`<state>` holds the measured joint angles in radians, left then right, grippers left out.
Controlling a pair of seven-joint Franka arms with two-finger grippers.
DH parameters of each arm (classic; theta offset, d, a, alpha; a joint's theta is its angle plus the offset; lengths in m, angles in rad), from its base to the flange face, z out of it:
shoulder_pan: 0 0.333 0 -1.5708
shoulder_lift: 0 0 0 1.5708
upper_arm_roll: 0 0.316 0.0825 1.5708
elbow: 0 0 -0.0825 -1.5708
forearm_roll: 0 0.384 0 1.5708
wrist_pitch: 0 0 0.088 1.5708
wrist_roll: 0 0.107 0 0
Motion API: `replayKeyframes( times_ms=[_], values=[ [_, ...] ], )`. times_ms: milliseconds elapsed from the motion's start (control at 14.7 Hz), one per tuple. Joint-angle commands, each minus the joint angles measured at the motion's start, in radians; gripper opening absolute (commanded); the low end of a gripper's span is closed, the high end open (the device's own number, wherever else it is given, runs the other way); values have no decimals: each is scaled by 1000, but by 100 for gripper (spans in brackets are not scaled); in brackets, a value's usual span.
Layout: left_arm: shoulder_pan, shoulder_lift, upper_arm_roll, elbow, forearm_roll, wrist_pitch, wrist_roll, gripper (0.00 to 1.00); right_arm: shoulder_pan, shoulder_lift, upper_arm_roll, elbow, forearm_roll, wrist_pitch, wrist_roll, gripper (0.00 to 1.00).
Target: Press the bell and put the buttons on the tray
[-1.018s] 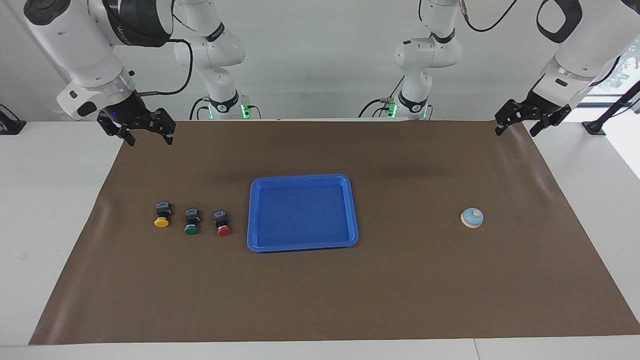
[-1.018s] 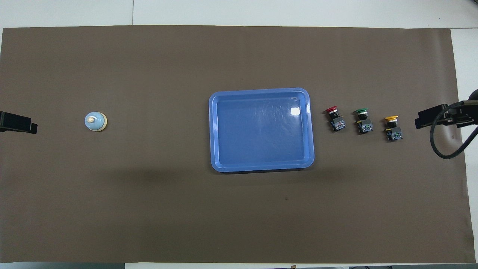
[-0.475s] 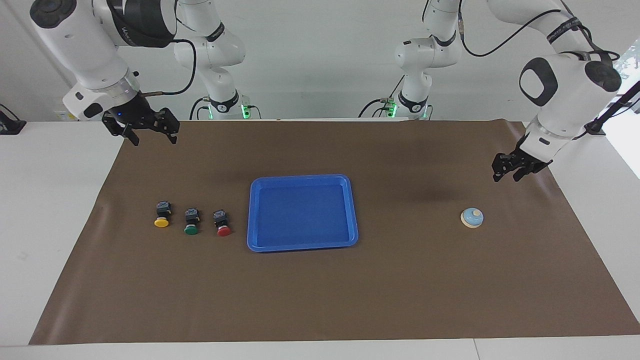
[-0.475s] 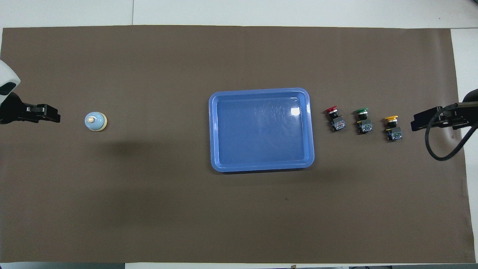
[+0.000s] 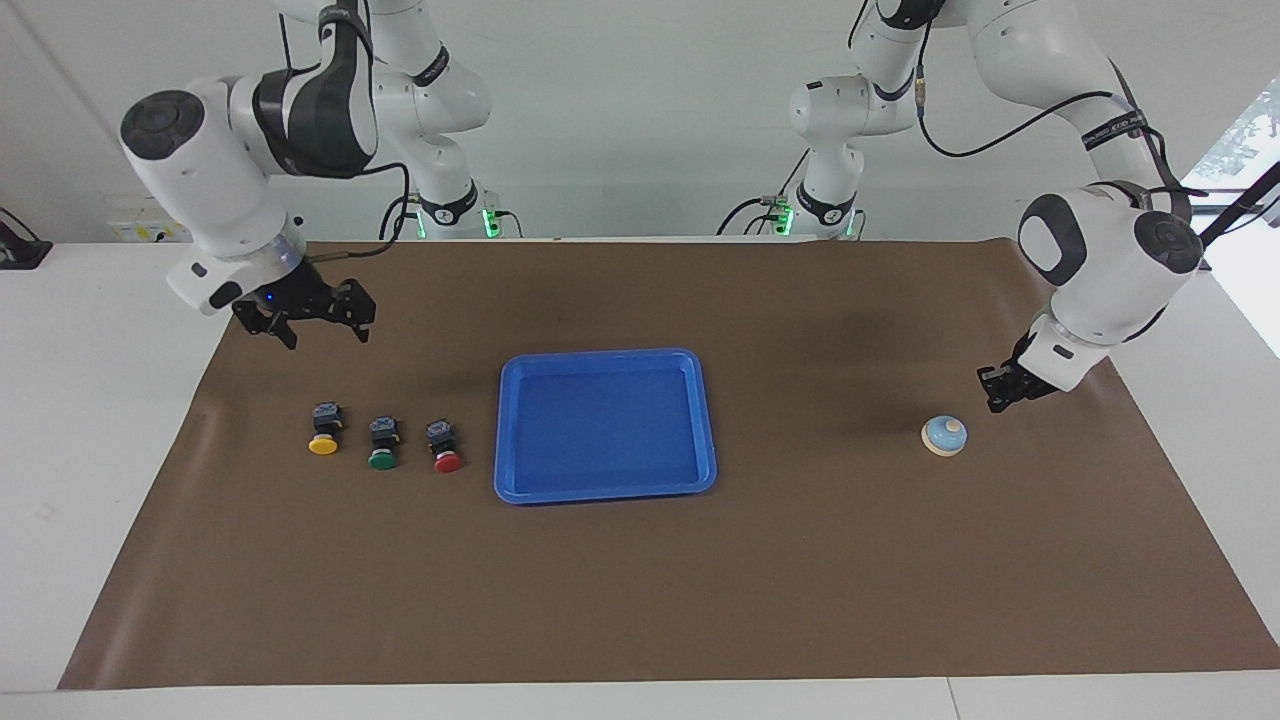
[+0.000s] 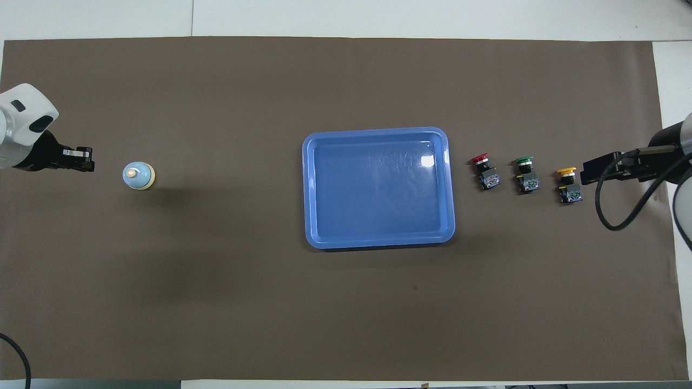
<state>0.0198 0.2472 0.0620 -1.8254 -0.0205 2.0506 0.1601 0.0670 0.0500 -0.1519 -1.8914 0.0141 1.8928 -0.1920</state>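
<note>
Bell (image 5: pixel 944 436) sits near the worktop's left-arm end; its small stiff knob needs a straight-down push. Left hand (image 5: pixel 1000 390) closed, empty, just beside it; right hand (image 5: pixel 318 322) wide

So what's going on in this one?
Nothing is held yet. The left gripper, shut, hangs just beside the bell, not touching it. The right gripper, open, is over the mat near the yellow, green and red buttons, which lie in a row beside the blue tray.
</note>
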Motion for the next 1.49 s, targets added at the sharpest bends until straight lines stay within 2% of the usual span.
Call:
replayKeyframes(
  times_ms=[0,136,407,814,882,1018,1086,1221,1289,1425],
  values=[
    [-3,43,1,23,10,29,-2,0,-68,-13,5,-196,0,231,-116,100],
    [-9,52,1,23,10,42,-10,0,-94,25,5,-233,1,314,-135,100],
    [-35,79,-1,26,10,82,-65,0,-120,50,5,-328,3,463,-141,100],
    [-35,78,-1,-18,10,106,-66,0,-147,151,5,-316,6,545,-199,100],
    [-35,75,-1,-26,10,106,-66,0,-147,168,6,-307,10,548,-199,97],
    [-35,72,-2,-43,10,121,-68,0,-142,180,6,-295,15,546,-199,86],
    [-37,72,-2,-58,10,137,-70,0,-141,182,6,-284,14,534,-201,70],
    [-50,72,-2,-96,10,192,-92,0,-138,182,6,-276,14,520,-214,20],
    [-51,72,-2,-101,10,201,-94,0,-136,182,6,-270,14,508,-214,0],
    [-51,73,-2,-91,10,191,-96,0,-131,182,5,-241,12,456,-218,0]
  ],
)
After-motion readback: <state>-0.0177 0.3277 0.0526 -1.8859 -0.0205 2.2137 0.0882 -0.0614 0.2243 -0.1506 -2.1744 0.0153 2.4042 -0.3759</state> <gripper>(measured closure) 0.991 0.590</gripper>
